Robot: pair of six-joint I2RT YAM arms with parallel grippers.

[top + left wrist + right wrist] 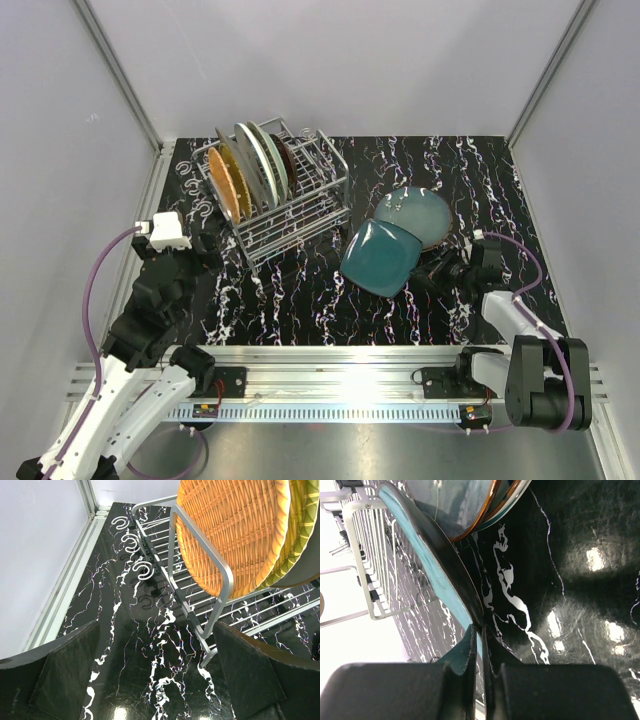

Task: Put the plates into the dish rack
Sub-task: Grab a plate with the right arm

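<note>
Silver wire dish rack (300, 210) holds several upright plates (250, 165). Right of rack, right gripper (481, 634) clamped on rim of tilted dark teal plate (378, 257). Left gripper (207, 243) wide open, empty, just left of rack.

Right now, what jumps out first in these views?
The dark teal plate at centre right, tilted up and pinched at its edge by the shut right gripper. Next, the dish rack at the far left, with upright plates packed in and the orange woven plate at its left end. The left gripper hangs open beside that end.
</note>
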